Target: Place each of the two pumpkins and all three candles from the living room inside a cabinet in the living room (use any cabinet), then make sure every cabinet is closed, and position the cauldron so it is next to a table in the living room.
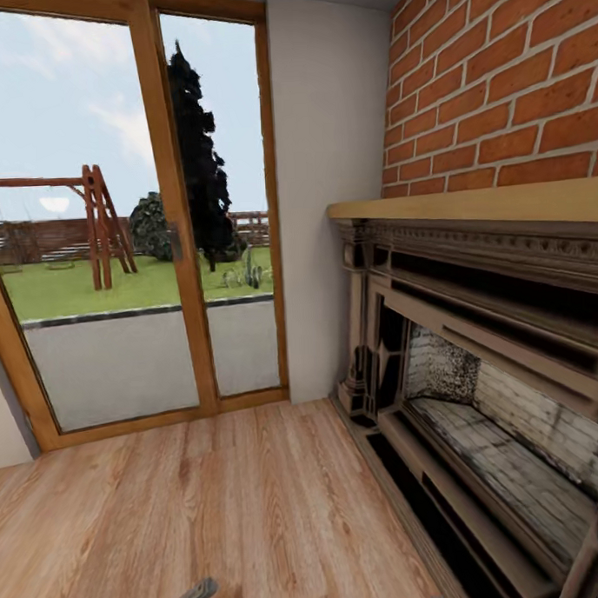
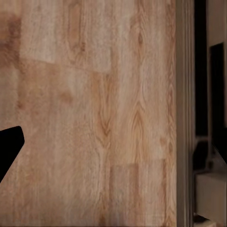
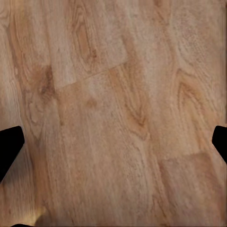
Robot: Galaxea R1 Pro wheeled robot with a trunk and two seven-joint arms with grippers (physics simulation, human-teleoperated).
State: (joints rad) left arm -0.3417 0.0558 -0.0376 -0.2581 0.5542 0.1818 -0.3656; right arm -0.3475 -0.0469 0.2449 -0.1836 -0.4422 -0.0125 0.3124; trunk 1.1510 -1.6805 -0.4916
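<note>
You're facing a corner of the room — the wood-plank floor point(image 1: 239, 510) runs ahead to a tall glass door point(image 1: 132, 254) in a light wooden frame, and through it you get the lawn, a wooden swing set point(image 1: 96, 225) and a dark conifer point(image 1: 197, 164). To your right, the brick wall point(image 1: 499, 90) rises over a pale wooden mantel point(image 1: 469, 206), and beneath it sits the dark ornate fireplace point(image 1: 485, 378) with its pale brick firebox. A plain white wall section point(image 1: 328, 176) stands between door and brick.

Your right hand point(image 3: 113, 146) looks down at bare planks, a black fingertip at each edge of its wrist view — wide apart, open, holding nothing. Your left hand point(image 2: 9, 151) shows one dark fingertip over the planks, with the dark edge of the fireplace alongside; from that one tip you can't tell whether it's open or closed.

No pumpkin, candle, cauldron or cabinet is on camera at this moment — their whereabouts can't be told from here.
</note>
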